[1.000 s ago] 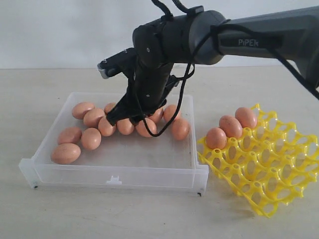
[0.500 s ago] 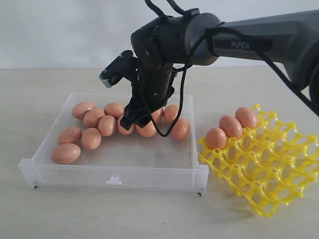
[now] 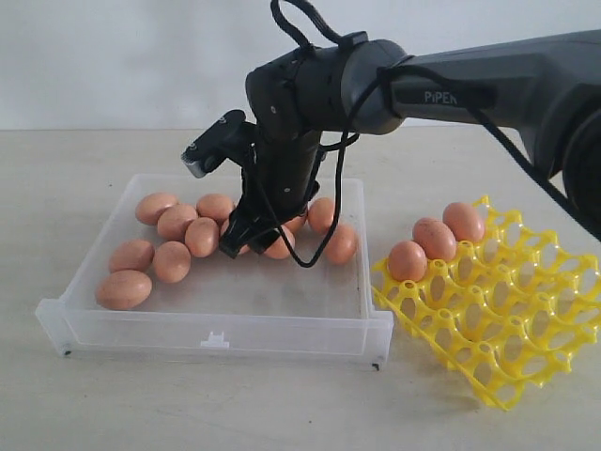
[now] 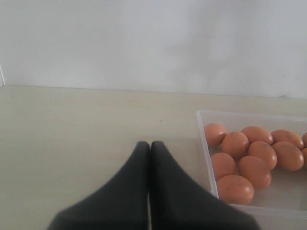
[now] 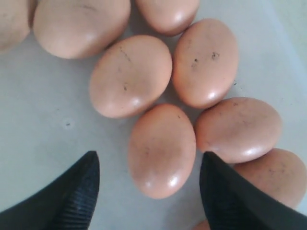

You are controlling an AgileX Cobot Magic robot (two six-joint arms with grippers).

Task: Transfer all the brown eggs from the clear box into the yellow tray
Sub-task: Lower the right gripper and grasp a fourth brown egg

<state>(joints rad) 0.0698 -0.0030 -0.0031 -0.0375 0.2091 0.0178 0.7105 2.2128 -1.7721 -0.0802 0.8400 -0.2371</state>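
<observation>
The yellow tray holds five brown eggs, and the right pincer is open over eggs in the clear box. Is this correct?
No, the exterior view shows three brown eggs in the yellow tray, not five. The rest stands.

A pale beige surface [image 3: 113, 404] carries the clear box [image 3: 141, 329] and, just beside it, the yellow tray [image 3: 488, 319].
</observation>
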